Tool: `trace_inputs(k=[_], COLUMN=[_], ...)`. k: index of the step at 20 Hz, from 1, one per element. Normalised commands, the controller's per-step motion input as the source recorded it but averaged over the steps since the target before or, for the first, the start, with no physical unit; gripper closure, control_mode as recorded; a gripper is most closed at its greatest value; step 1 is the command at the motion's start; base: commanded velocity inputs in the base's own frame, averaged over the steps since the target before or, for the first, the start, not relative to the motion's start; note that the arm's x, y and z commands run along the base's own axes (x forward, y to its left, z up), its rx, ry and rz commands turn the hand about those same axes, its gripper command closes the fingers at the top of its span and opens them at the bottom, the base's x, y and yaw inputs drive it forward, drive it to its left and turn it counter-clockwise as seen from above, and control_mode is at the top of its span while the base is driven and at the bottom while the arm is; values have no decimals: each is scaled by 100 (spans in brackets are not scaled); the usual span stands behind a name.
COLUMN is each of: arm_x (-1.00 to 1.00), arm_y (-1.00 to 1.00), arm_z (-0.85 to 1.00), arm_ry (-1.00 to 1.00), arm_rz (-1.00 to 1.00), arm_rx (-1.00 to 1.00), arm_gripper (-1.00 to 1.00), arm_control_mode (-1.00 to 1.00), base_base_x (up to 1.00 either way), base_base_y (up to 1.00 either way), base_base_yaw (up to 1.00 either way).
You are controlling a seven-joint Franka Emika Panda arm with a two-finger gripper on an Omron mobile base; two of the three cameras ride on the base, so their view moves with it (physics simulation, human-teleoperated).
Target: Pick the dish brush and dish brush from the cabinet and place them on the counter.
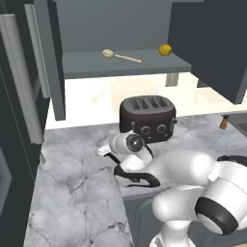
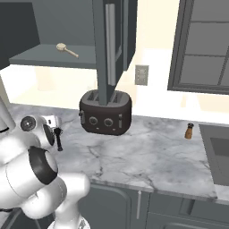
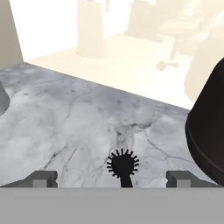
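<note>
**Black brush down, tan brush still shelved**

The gripper (image 3: 112,178) jaws are spread wide, nothing clamped; the black dish brush (image 3: 123,165) lies on the counter (image 1: 72,193) between them, beside the toaster (image 1: 147,117). It could be knocked or dragged if the hand is lifted carelessly. Counted: two brushes, the cream-tan dish brush (image 1: 120,56) on the cabinet (image 1: 120,65) shelf; one yellow ball (image 1: 165,49); one toaster.

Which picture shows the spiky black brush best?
The hand view: the black brush lies on the counter, its spiky round head plain between the open hand's fingertips. The left base view shows its black handle partly behind the arm. The right base view shows it small, beside the arm.
</note>
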Motion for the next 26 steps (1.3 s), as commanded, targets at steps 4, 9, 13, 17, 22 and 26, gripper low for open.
trace_inputs(k=[4, 9, 13, 17, 22, 26], arm_x=[-16, -65, -67, -69, -55, -34], arm_y=[-6, -25, -25, -37, -32, -25], arm_z=[66, 50, 61, 65, 70, 77], arm_ry=[9, 3, 3, 3, 4, 6], arm_rz=[-9, -8, -9, -7, -6, -5], arm_rx=[0, 0, 0, 1, 1, 1], arm_gripper=[-100, -100, -100, -100, -100, -100], arm_control_mode=[-100, -100, -100, -100, -100, -100], base_base_x=[0, 0, 0, 0, 0, 0], base_base_y=[0, 0, 0, 0, 0, 0], base_base_yaw=[0, 0, 0, 0, 0, 0])
